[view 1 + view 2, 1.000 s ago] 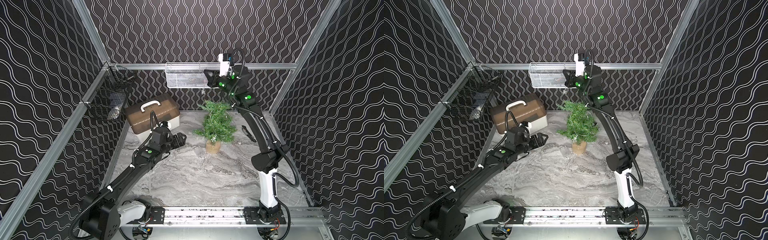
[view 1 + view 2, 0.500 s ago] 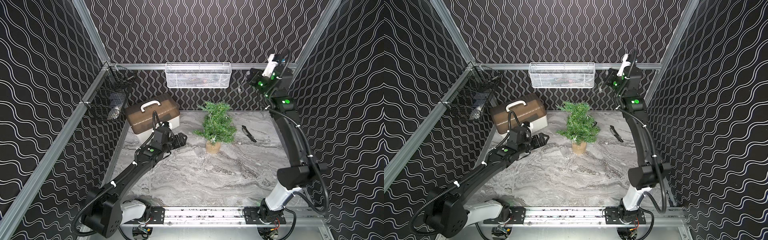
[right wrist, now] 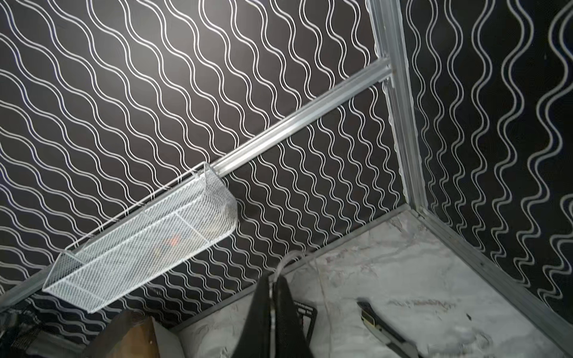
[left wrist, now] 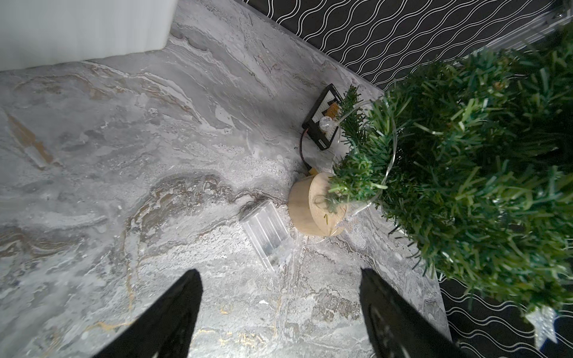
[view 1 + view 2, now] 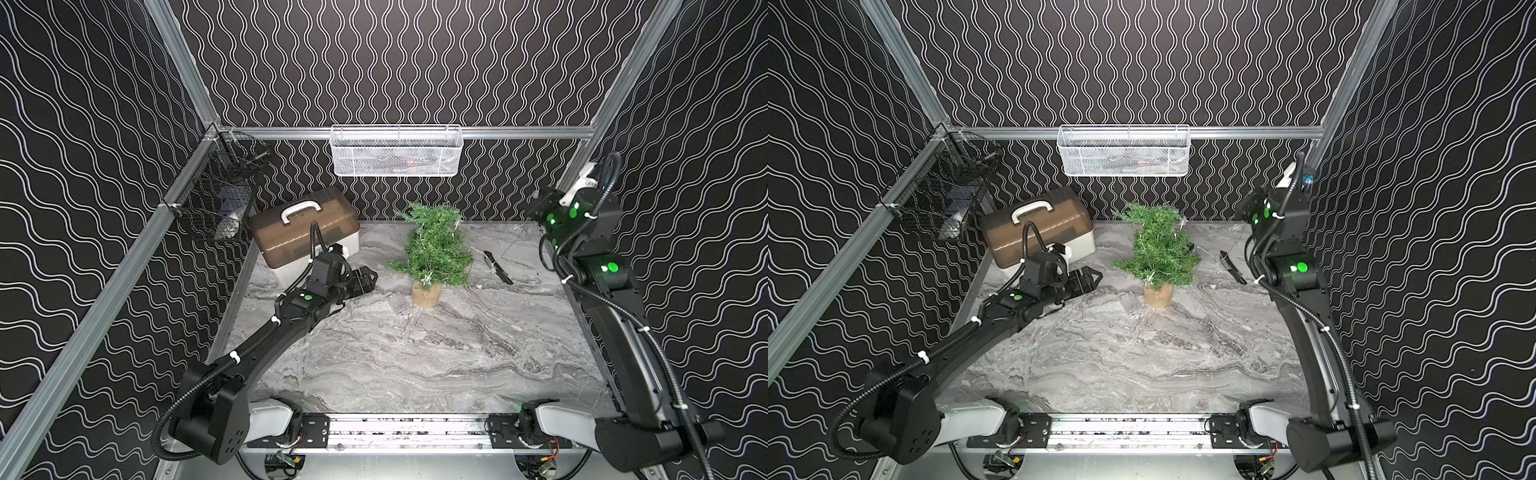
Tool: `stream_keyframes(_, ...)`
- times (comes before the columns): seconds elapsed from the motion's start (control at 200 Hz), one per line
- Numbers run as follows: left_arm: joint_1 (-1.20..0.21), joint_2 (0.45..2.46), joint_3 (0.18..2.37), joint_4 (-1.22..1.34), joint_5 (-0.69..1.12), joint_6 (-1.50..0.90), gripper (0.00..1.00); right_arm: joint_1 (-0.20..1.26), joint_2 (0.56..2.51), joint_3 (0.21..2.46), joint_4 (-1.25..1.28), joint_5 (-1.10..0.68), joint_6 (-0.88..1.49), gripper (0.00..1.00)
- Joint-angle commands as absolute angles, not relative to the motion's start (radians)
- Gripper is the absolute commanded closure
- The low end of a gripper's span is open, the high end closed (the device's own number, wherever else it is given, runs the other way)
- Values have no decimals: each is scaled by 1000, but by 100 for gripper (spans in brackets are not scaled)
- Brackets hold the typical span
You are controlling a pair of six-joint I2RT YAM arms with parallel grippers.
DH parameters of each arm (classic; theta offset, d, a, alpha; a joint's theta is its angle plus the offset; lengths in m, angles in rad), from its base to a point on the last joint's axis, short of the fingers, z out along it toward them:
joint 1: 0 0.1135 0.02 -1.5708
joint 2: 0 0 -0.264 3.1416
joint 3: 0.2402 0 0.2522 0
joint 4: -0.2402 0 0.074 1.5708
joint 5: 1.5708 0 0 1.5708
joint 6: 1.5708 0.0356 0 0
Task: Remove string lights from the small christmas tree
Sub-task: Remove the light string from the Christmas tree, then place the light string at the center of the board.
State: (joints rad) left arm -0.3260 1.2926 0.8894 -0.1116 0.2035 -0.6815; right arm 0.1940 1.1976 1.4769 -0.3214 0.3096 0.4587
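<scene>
Right wrist view: right gripper [image 3: 273,277] pinches string lights [image 3: 283,262], left gripper [image 4: 279,270] gapes, black panel [image 3: 307,310] print illegible.

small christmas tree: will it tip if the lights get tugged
Likely top-heavy: the bushy small christmas tree spreads wider than its narrow round base. The string lights loop through its branches, so a sideways tug could tip it. Being small, it may also slide.
</scene>
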Motion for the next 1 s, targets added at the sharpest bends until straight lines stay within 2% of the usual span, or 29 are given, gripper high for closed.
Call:
stream_keyframes(0.0, -325, 1298, 890, -83, 214, -683, 16, 234, 1132, 1367, -397, 304, 515, 100)
stream_keyframes(0.165, -325, 1290, 881, -89, 198, -678, 16, 332, 1056, 1144, -493, 353, 523, 100)
stream_keyframes(0.335, -326, 1304, 895, -93, 208, -678, 16, 332, 1037, 952, -470, 379, 571, 100)
stream_keyframes(0.47, -325, 1303, 906, -106, 209, -676, 17, 301, 1098, 934, -449, 364, 584, 100)
stream_keyframes(0.736, -325, 1288, 909, -131, 189, -660, 16, 151, 1214, 913, -389, 154, 630, 100)
stream_keyframes(0.881, -326, 1285, 908, -138, 190, -657, 16, 117, 1232, 799, -307, 63, 714, 100)
stream_keyframes(0.931, -325, 1281, 911, -145, 184, -650, 16, 114, 1242, 764, -278, 42, 728, 87)
stream_keyframes(0.996, -325, 1275, 917, -158, 177, -639, 16, 114, 1254, 745, -272, 25, 729, 77)
